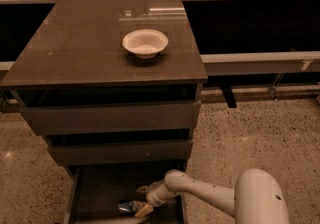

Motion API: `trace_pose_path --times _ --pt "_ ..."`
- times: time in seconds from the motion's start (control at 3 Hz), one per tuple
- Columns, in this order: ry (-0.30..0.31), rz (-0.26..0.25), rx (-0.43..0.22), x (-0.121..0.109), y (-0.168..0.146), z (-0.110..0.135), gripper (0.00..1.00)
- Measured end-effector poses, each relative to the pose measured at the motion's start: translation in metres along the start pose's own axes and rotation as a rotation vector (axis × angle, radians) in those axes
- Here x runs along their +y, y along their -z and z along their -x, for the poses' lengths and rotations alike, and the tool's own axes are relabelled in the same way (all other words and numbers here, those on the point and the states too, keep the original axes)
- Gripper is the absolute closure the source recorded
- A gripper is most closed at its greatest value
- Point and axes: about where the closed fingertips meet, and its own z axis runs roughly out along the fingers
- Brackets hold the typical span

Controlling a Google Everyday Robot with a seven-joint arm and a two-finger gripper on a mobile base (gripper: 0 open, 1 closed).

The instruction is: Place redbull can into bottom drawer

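The bottom drawer (95,193) is pulled open under the cabinet, its dark floor showing. The redbull can (128,207) lies on its side low in the drawer, silver and blue. My gripper (142,201) reaches into the drawer from the right on a white arm (200,194). Its fingers (144,210) sit around the can's right end. I cannot tell whether the can rests on the drawer floor.
A white bowl (145,43) stands on the dark cabinet top (75,48). Two plain-fronted drawers (110,118) are shut above the open one. Speckled floor (250,133) lies to the right. A railing and a ledge run along the back.
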Motion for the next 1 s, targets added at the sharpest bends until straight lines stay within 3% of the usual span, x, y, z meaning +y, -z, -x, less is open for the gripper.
trace_pose_path --times 0.33,0.67,1.0 --pt "0.005 0.008 -0.035 -0.002 0.001 0.006 0.00" --pt "0.035 -0.062 -0.074 -0.010 0.033 0.029 0.00" --pt "0.069 -0.094 -0.093 0.019 0.064 0.054 0.00"
